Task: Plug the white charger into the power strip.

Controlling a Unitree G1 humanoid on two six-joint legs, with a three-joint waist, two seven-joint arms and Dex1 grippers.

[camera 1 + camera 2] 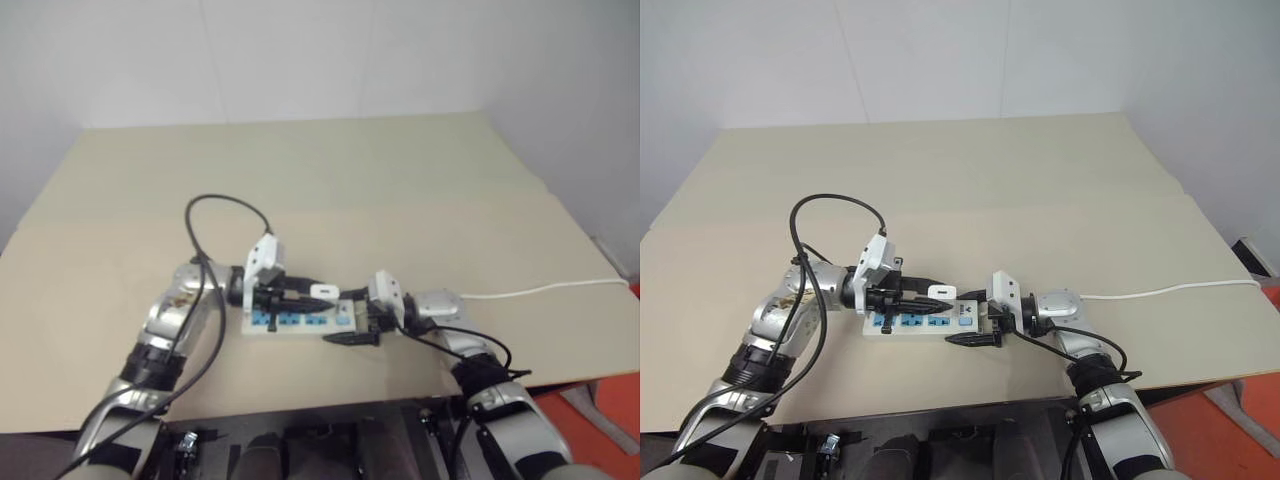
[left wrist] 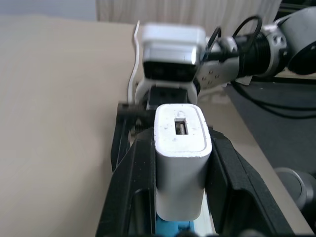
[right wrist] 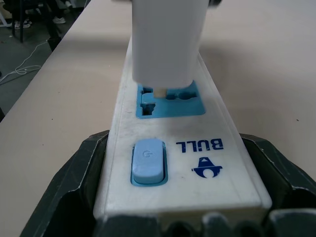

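Nearest the right wrist camera, the power strip sat clamped between the black fingers of the right claw, held by its switch end. That view showed a pale blue switch, blue lettering beside it, and the nearest blue socket face. Directly over that socket hung the white charger, its metal prong just at the slot and its body not seated against the socket face.

From the left wrist camera, the charger's top face with a small port was plain, and the left claw was closed on the charger, one black finger pressed to each side. A sliver of blue socket peeked out below.

Both head views gave the wider layout: the strip lay flat on the beige worktop near its front edge, the two claws meeting over it from opposite ends, and the thin white cord trailed off to the right.
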